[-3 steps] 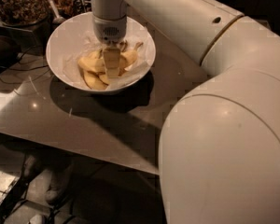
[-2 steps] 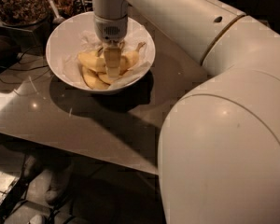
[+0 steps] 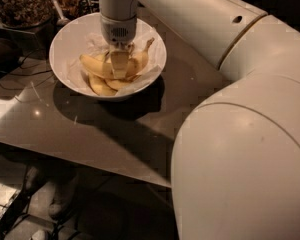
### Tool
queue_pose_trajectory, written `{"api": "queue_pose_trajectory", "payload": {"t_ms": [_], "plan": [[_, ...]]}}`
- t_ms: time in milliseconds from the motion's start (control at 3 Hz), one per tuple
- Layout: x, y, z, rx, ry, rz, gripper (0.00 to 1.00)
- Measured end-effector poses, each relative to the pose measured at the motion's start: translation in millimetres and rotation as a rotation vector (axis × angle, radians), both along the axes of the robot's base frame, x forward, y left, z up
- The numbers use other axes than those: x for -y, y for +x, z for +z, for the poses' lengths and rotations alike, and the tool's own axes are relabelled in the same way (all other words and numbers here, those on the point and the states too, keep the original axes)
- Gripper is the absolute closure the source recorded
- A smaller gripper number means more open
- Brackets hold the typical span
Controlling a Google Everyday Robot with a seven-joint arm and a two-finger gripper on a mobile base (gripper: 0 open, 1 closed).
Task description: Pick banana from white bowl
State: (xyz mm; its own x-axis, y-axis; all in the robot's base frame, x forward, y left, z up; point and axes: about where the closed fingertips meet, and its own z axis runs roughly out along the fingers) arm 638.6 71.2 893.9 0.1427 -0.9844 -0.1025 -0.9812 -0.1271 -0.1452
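Note:
The white bowl (image 3: 69, 36) stands on the table at the upper left, lined with crinkled white paper. Several yellow bananas lie in it. The longest banana (image 3: 94, 67) curves across the middle, its stem end pointing up to the right near the rim. My gripper (image 3: 119, 66) hangs straight down from the wrist into the middle of the bowl, right at this banana and covering its middle part. Shorter bananas (image 3: 101, 87) lie below it toward the bowl's front.
A glass jar of nuts (image 3: 17, 4) stands behind the bowl at the top left, with a spoon-like utensil (image 3: 58, 11) beside it. My big white arm (image 3: 240, 134) fills the right side. The glossy table (image 3: 90, 129) ends at a front edge; cables (image 3: 10, 79) lie at the left.

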Motion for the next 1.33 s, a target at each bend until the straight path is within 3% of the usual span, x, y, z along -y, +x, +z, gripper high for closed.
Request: {"api": "queue_pose_trajectory", "payload": {"t_ms": [667,1333], "plan": [[6,-25,34,0.054,0.075,-0.002,1.00],[18,-86,70,0.052,0.149,0.017,1.00]]}}
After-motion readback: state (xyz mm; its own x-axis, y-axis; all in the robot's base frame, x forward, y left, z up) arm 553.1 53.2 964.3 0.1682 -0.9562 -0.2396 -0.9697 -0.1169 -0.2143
